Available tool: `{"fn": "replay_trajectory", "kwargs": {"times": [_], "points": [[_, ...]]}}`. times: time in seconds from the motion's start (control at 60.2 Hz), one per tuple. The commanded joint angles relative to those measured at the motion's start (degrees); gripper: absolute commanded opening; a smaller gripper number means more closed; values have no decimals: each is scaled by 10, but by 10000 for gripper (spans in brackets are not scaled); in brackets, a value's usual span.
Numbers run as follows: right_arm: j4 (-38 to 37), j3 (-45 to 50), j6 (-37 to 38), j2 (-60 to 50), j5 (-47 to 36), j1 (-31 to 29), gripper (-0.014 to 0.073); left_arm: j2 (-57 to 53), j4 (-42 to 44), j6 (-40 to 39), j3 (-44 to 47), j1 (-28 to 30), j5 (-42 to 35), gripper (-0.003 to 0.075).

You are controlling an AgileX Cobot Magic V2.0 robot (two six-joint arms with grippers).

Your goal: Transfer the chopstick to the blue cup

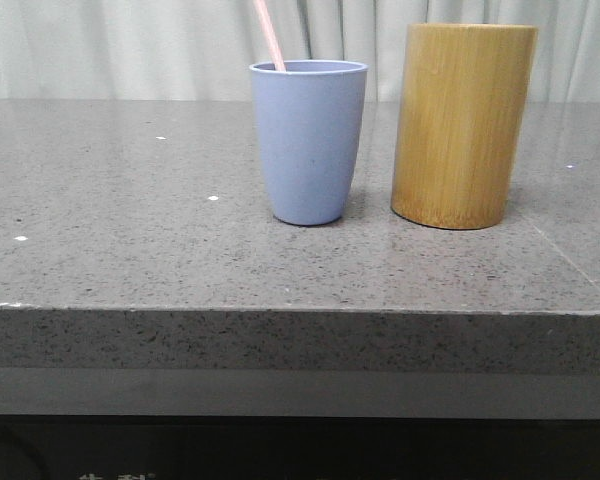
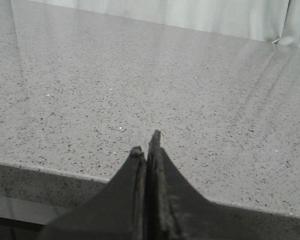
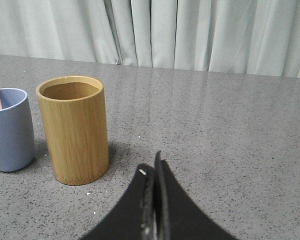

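Chopstick top cut off; lower end hidden inside blue cup.

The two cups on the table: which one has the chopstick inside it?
The blue cup, the shorter one on the left, holds the pink chopstick, which leans out over its rim. The taller bamboo cylinder beside it looks empty.

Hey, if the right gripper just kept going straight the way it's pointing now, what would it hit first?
Probably nothing but bare table. The right gripper, jaws shut, points past the bamboo cylinder, which stands off to one side; depth is uncertain.
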Motion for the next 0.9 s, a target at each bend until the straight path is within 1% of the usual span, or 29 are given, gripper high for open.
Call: {"fn": "replay_trajectory", "kwargs": {"times": [0.0,0.166,0.349,0.432,0.498,0.631,0.664,0.73,0.88], "points": [[-7,-11,0,7,-51,-2,-88,-15,-6,-5,5,0,-48,-19],[-8,41,0,-2,-81,-11,-88,-15,-6,-5,5,0,-48,-19],[-3,142,0,-46,-146,-40,-88,-15,-6,-5,5,0,-48,-19],[2,171,0,-68,-156,-40,-88,-15,-6,-5,5,0,-48,-19],[2,187,0,-85,-156,-40,-88,-15,-6,-5,5,0,-48,-19],[3,215,0,-84,-178,-39,-88,-14,-6,-5,5,0,-48,-19],[3,213,0,-84,-160,-39,-88,-14,-6,-5,5,0,-48,-19],[3,213,0,-84,-152,-39,-88,-14,-6,-5,5,0,-48,-19],[3,213,0,-84,-153,-39,-88,-14,-6,-5,5,0,-48,-19]]}}
